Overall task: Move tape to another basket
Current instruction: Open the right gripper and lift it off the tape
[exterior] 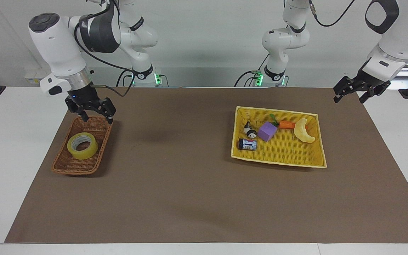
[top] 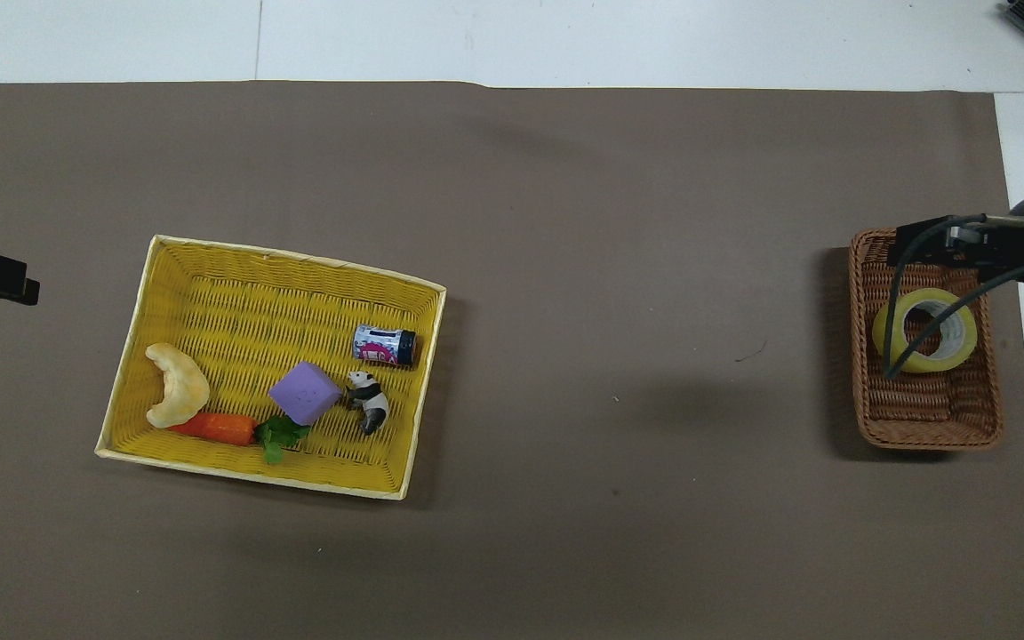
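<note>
the tape (exterior: 82, 145) lies flat in the brown wicker basket (exterior: 70, 168), roughly in its middle, hole up, with nothing gripping it. the roll is the only thing in that basket. as the tape already sits in the small basket and no hand holds it, the move looks done, and what seems left is only for the arm to clear off.

the right gripper (exterior: 91, 112) hangs in the air over the basket's end farthest from the robots, at about twelve o'clock from the tape in the facing view; its fingers are spread apart and hold nothing. in the overhead view its dark body shows over the basket's rim away from the robots' own end.

toward the left arm's end of the table stands the yellow tray basket (exterior: 275, 161). it holds a croissant toy (exterior: 303, 131), a carrot (exterior: 287, 124), a purple cube (exterior: 267, 131), a panda figure (exterior: 249, 130) and a small can (exterior: 247, 144) lying on its side.

the left gripper (exterior: 361, 87) waits in the air at about one o'clock from the yellow tray, over the mat's edge, fingers apart and empty.
</note>
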Action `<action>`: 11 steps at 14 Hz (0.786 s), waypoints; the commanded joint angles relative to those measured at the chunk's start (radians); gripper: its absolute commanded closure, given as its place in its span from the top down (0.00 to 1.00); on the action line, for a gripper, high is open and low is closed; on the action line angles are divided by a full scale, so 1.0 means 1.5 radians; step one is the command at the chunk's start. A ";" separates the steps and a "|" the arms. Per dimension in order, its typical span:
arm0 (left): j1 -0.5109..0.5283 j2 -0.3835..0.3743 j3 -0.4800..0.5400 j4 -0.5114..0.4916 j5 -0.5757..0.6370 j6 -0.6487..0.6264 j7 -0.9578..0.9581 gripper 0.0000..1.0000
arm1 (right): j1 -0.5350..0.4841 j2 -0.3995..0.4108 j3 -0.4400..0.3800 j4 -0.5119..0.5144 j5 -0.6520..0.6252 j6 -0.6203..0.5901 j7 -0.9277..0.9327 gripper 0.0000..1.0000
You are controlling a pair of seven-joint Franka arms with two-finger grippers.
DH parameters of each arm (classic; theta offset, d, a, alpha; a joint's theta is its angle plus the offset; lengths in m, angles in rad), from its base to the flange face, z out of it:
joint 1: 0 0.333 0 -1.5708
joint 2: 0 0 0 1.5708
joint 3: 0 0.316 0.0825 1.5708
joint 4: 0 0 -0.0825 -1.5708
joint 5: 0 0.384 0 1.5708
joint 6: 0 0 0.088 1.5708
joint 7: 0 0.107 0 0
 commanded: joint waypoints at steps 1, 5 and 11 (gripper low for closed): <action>0.001 -0.005 0.000 0.002 -0.008 0.001 0.003 1.00 | -0.009 0.000 -0.002 0.078 -0.001 -0.091 0.013 1.00; 0.003 -0.005 0.000 0.002 -0.008 0.001 0.003 1.00 | -0.009 -0.029 -0.003 0.086 -0.003 -0.136 0.008 1.00; 0.003 -0.005 0.000 0.002 -0.008 0.000 0.003 1.00 | 0.002 -0.058 0.006 0.079 -0.040 -0.173 0.006 1.00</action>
